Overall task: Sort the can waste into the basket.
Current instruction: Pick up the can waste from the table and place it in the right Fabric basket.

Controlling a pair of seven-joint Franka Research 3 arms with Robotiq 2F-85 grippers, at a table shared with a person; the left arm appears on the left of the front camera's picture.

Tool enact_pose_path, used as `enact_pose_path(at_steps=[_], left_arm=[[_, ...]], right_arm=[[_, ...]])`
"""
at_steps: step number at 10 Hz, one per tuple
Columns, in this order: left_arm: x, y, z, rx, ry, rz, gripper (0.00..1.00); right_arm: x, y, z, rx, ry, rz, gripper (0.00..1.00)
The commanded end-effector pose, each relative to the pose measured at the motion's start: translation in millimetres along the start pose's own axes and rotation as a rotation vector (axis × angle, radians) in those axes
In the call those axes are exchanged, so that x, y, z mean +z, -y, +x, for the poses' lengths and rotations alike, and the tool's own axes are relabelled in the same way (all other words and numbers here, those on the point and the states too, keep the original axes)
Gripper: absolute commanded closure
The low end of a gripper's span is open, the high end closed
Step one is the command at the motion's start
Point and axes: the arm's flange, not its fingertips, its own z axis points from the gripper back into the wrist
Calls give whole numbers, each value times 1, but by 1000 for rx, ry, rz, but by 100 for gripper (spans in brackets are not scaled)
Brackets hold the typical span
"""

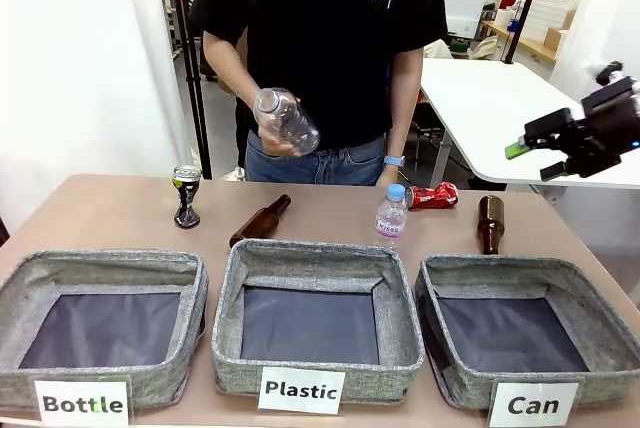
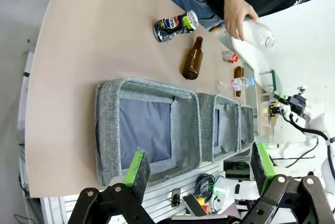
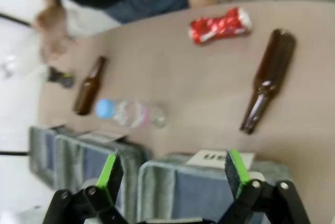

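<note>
**Desk:** Where do things stand with the cans?

**Photographer:** The red can (image 1: 432, 195) lies on its side at the far right of the table. The black can (image 1: 186, 196) stands far left. The basket (image 1: 497, 267) labelled "Can" waits near right, nothing in it. The right gripper (image 1: 535, 160) hovers high on the right with its jaws wide and holding nothing. The left gripper (image 2: 199, 164) is likewise spread and unloaded, above the near left.

**Desk:** How should the pick go?

**Photographer:** The red can looks the likelier first target. I'd bring the fingers down across its pinched waist, lift clear, then release well inside the soft walls.

**Desk:** Anything in the way?

**Photographer:** A brown bottle (image 1: 489, 224) lies between that can and the basket's far rim. A small plastic bottle (image 1: 391, 216) stands just left of the can. A person's hand (image 1: 272, 138) holds another clear bottle (image 1: 287, 118) over the far edge, and a second brown bottle (image 1: 260, 220) lies mid-table.
</note>
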Motion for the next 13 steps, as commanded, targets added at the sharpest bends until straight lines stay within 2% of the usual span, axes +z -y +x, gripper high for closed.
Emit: enact_pose_path(at_steps=[1,2,4,5,6,7,8,9,11,13], left_arm=[[2,0,0,-21,1,-11,0],[2,0,0,-21,1,-11,0],[2,0,0,-21,1,-11,0],[2,0,0,-21,1,-11,0],[2,0,0,-21,1,-11,0],[2,0,0,-21,1,-11,0],[2,0,0,-21,1,-11,0],[2,0,0,-21,1,-11,0],[2,0,0,-21,1,-11,0],[2,0,0,-21,1,-11,0]], right_arm=[[12,5,-10,76,85,-99,0],[0,0,0,0,0,0,0],[0,0,0,0,0,0,0],[-1,1,0,35,26,-35,0],[-16,-11,19,145,-37,-124,0],[-33,-23,47,197,-81,-203,0],[-47,-29,73,190,-101,-289,0],[-69,-31,101,247,-176,-339,0],[-118,-30,134,243,-301,-404,0],[-157,-22,151,207,-348,-421,0]])
